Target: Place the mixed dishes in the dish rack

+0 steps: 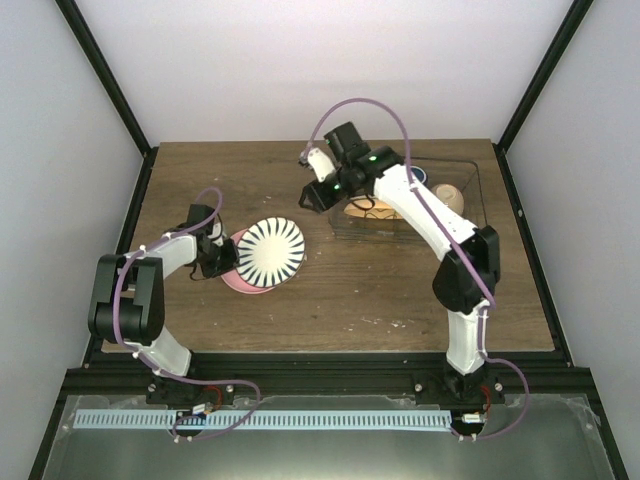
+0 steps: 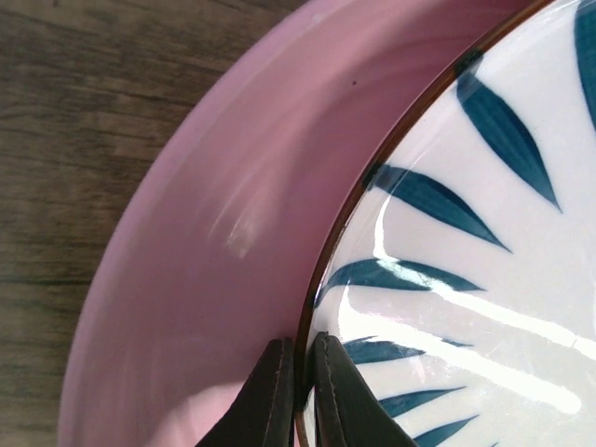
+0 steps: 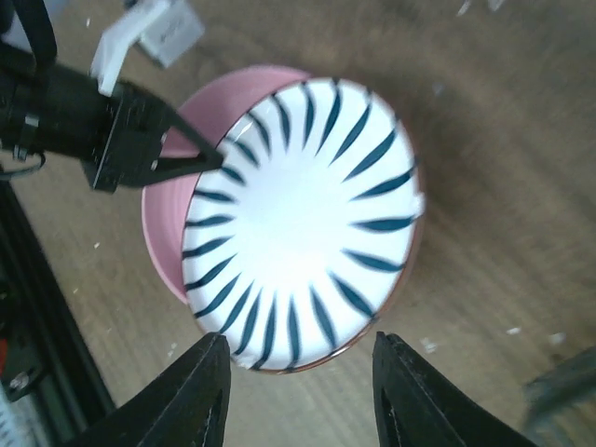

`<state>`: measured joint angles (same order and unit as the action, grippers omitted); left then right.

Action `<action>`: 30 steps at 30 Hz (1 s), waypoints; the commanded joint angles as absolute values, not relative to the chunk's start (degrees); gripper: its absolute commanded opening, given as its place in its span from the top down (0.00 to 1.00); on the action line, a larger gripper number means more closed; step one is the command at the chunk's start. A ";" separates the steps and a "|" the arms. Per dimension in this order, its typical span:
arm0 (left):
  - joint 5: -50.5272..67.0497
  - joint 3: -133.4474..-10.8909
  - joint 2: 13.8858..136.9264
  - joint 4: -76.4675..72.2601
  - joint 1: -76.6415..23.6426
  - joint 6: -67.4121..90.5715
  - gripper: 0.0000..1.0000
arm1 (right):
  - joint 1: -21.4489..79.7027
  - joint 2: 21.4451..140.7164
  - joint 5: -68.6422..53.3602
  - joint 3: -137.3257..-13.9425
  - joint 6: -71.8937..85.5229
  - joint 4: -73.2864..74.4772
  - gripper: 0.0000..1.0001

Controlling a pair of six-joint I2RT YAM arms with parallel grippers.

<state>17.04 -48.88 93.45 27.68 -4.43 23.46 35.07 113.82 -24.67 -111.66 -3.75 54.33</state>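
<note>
A white plate with dark radial stripes lies on a pink plate at the table's left middle. My left gripper is shut on the striped plate's left rim. In the left wrist view its fingers pinch that brown rim, one over the pink plate, one over the striped plate. My right gripper hangs open and empty above the striped plate, with the pink plate and the left gripper below it. The dish rack stands at the back right.
Inside the rack sit a small cream bowl, a yellow-orange plate and a dark blue mug, partly hidden by my right arm. Black frame posts and white walls bound the table.
</note>
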 commanded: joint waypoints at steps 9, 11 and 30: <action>15.45 -50.51 99.07 28.39 -4.48 20.32 1.00 | 36.15 117.82 -28.72 -111.73 2.65 61.70 0.53; 15.47 -50.54 99.22 28.47 -4.37 20.09 1.00 | 36.18 118.78 -28.69 -112.04 2.88 62.08 0.47; 16.37 -50.45 99.28 28.75 -3.55 18.82 1.00 | 36.47 127.42 -25.06 -110.96 2.68 58.69 0.40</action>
<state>20.14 -51.44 96.33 27.49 -3.77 19.51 36.21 125.64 -26.74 -110.63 2.44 60.27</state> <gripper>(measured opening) 0.046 0.599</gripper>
